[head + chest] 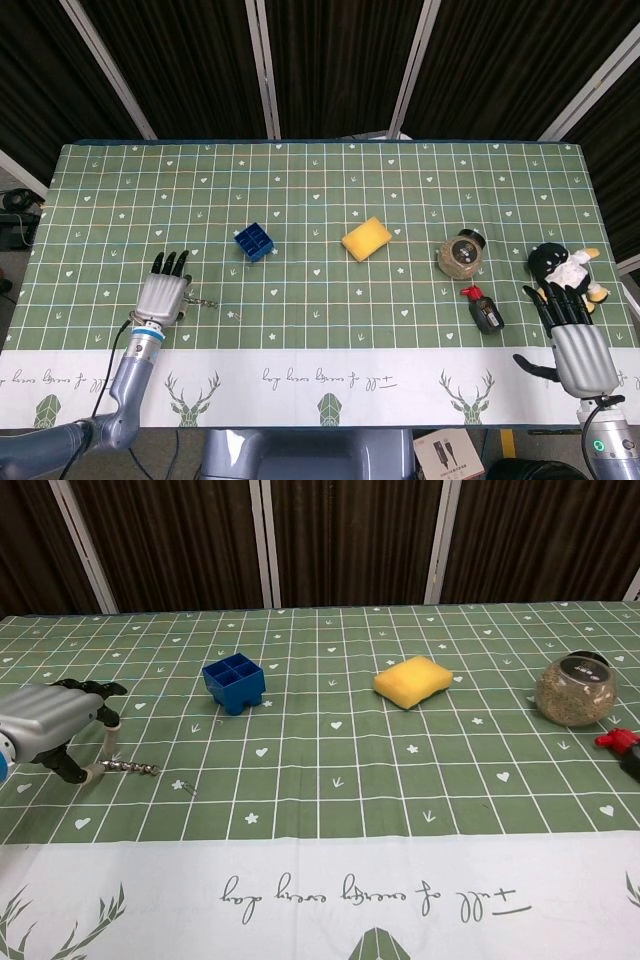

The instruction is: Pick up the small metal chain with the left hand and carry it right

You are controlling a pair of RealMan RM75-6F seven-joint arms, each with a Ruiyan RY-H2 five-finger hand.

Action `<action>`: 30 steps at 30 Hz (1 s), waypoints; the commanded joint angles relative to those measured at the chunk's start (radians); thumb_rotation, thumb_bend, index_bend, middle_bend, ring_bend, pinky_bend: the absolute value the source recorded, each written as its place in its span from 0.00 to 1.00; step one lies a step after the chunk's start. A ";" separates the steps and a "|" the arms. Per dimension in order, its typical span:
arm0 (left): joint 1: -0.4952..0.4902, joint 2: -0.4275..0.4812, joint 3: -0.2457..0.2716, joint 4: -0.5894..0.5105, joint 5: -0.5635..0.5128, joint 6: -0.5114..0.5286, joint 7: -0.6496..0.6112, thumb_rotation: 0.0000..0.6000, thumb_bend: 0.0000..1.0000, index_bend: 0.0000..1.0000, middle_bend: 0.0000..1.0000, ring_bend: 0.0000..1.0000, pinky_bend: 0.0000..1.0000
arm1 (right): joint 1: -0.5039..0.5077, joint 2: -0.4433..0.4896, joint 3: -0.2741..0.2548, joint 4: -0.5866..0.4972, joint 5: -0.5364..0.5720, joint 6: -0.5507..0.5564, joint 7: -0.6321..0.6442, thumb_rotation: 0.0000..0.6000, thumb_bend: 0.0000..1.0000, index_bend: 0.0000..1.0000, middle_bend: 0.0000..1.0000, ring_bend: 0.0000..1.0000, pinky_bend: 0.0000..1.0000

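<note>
The small metal chain (203, 301) lies stretched out on the green checked tablecloth at the front left; the chest view shows the same chain (135, 768). My left hand (165, 293) is at the chain's left end with fingers apart and nothing in it. In the chest view the left hand (50, 725) arches over that end, thumb down on the near side and fingertips (108, 720) just above the cloth. My right hand (575, 335) rests at the front right, fingers straight and apart, holding nothing.
A blue compartment box (253, 241) stands behind and to the right of the chain. Further right are a yellow sponge (367, 238), a round jar (461, 254), a red-and-black item (484, 308) and a penguin plush (562, 268). A tiny metal bit (185, 785) lies beside the chain.
</note>
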 commanded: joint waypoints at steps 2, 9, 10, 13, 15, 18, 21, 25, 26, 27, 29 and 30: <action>-0.001 -0.006 0.004 0.005 -0.006 -0.001 0.008 1.00 0.31 0.49 0.00 0.00 0.00 | 0.000 0.001 0.000 -0.001 0.001 0.000 0.002 1.00 0.07 0.10 0.00 0.00 0.00; -0.005 -0.018 0.000 0.015 -0.018 -0.007 0.009 1.00 0.31 0.49 0.00 0.00 0.00 | 0.000 0.003 -0.001 -0.001 -0.001 -0.001 0.003 1.00 0.07 0.10 0.00 0.00 0.00; -0.005 -0.018 0.000 0.014 -0.019 -0.008 0.010 1.00 0.31 0.51 0.00 0.00 0.00 | 0.000 0.003 -0.001 -0.001 -0.001 -0.001 0.004 1.00 0.07 0.10 0.00 0.00 0.00; -0.007 -0.016 0.002 0.011 -0.013 -0.006 0.008 1.00 0.34 0.59 0.00 0.00 0.00 | 0.000 0.003 0.000 0.000 -0.001 0.001 0.004 1.00 0.07 0.10 0.00 0.00 0.00; -0.007 -0.014 0.003 0.009 -0.010 -0.005 0.008 1.00 0.39 0.61 0.00 0.00 0.00 | -0.001 0.003 0.000 0.000 0.000 0.001 0.006 1.00 0.07 0.10 0.00 0.00 0.00; -0.007 -0.010 0.002 0.004 -0.005 -0.001 0.001 1.00 0.46 0.63 0.00 0.00 0.00 | -0.001 0.004 -0.001 -0.001 -0.001 0.001 0.006 1.00 0.07 0.10 0.00 0.00 0.00; -0.007 0.002 0.002 -0.010 0.008 0.008 -0.003 1.00 0.47 0.64 0.00 0.00 0.00 | -0.001 0.004 -0.001 0.000 -0.003 0.004 0.006 1.00 0.07 0.10 0.00 0.00 0.00; -0.016 0.031 0.000 -0.046 0.028 0.022 0.016 1.00 0.48 0.64 0.00 0.00 0.00 | -0.002 0.003 -0.001 0.001 -0.001 0.003 0.006 1.00 0.07 0.10 0.00 0.00 0.00; -0.022 0.046 0.000 -0.064 0.038 0.026 0.032 1.00 0.47 0.64 0.00 0.00 0.00 | -0.002 0.003 -0.001 0.001 -0.001 0.004 0.005 1.00 0.07 0.10 0.00 0.00 0.00; -0.028 0.060 0.000 -0.080 0.048 0.031 0.045 1.00 0.47 0.64 0.00 0.00 0.00 | -0.002 0.003 0.000 0.001 -0.001 0.004 0.004 1.00 0.07 0.10 0.00 0.00 0.00; -0.042 0.093 -0.002 -0.121 0.075 0.043 0.076 1.00 0.47 0.65 0.00 0.00 0.00 | -0.001 0.001 0.000 0.003 0.000 0.003 0.004 1.00 0.07 0.10 0.00 0.00 0.00; -0.049 0.108 -0.004 -0.141 0.086 0.047 0.088 1.00 0.47 0.65 0.00 0.00 0.00 | -0.001 0.000 0.000 0.004 0.001 0.003 0.004 1.00 0.07 0.10 0.00 0.00 0.00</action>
